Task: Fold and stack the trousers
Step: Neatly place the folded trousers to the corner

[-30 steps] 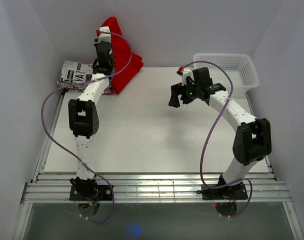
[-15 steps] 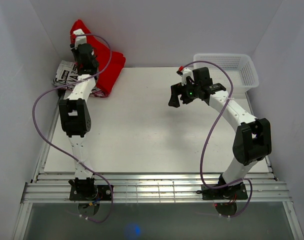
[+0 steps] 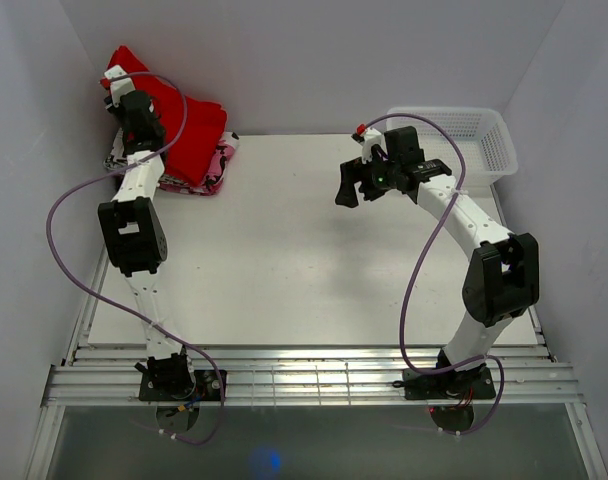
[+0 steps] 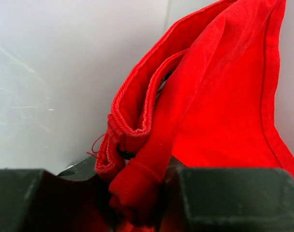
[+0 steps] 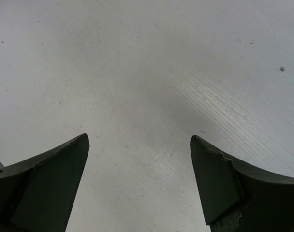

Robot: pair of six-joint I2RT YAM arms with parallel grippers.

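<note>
The folded red trousers (image 3: pixel 189 135) hang and rest at the far left corner, lying over a folded pile on the table. My left gripper (image 3: pixel 132 108) is shut on their ribbed edge and holds it up near the back wall. In the left wrist view the red fabric (image 4: pixel 219 96) is pinched between the black jaws of the left gripper (image 4: pixel 137 193). My right gripper (image 3: pixel 346 190) is open and empty above the table's far middle. In the right wrist view the right gripper (image 5: pixel 139 179) shows only bare white table between its fingers.
A folded pile with pink and black-and-white print (image 3: pixel 217 170) lies under the trousers at the far left. A white mesh basket (image 3: pixel 464 135) stands at the far right corner. White walls close in the left, back and right sides.
My left gripper has carried the red trousers leftward over the folded pile, which is now mostly covered. The right arm has shifted only slightly.
</note>
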